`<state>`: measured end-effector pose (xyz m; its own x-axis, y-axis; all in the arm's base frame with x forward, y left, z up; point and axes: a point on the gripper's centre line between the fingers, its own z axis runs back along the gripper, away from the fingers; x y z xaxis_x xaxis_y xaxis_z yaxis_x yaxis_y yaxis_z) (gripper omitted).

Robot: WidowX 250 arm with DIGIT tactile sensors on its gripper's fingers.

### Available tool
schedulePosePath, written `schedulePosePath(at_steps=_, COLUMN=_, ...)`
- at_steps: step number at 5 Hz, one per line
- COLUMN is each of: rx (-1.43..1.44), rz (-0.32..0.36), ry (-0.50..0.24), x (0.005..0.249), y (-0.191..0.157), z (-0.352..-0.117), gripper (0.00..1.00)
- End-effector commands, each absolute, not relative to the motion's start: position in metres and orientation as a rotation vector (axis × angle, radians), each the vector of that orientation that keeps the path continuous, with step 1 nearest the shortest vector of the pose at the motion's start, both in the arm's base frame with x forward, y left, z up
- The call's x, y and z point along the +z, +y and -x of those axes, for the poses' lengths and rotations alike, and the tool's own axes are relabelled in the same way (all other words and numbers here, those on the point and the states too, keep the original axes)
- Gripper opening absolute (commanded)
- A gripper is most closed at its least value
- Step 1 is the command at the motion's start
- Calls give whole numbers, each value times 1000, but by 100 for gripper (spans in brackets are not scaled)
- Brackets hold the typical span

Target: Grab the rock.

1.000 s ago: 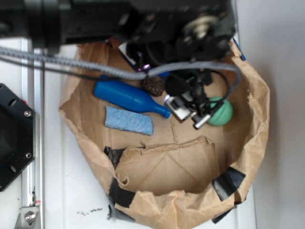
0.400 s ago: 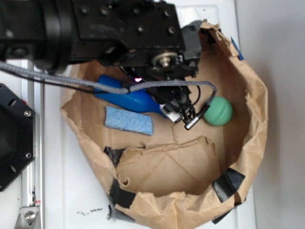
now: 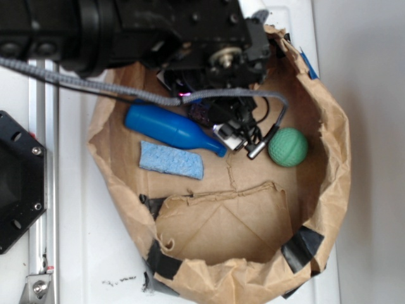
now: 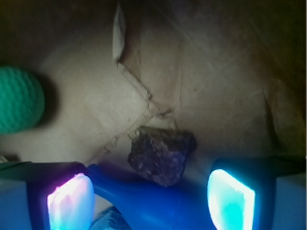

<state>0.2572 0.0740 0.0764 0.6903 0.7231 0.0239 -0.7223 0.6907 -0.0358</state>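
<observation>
Where paper creases: rough angular rock (image 4: 162, 154)

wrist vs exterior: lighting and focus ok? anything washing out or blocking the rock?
Wrist view: dim and soft overall, the lit fingers glow magenta and cyan and blow out at the bottom edge; the rock is dark but readable, the green ball is cut off at the left edge. Exterior view: bright and even, but the blurred black arm hides most of the rock.
</observation>
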Motion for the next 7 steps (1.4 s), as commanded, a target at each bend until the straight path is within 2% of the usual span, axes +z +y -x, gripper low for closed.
schedulePosePath(at_steps=1, rx=876, rz=18, ry=-145, x=74, y=95, z=-270, gripper=100)
schedulePosePath(at_steps=3, rx=839, rz=-31, ry=-106, x=49, y=85, z=-268, gripper=100)
schedulePosePath(at_steps=5, rx=804, rz=-76, ry=-96, x=38, y=80, z=-262, gripper=100)
schedulePosePath(at_steps=7, rx=782, rz=-85, ry=-80, x=32, y=74, z=-261, gripper=100)
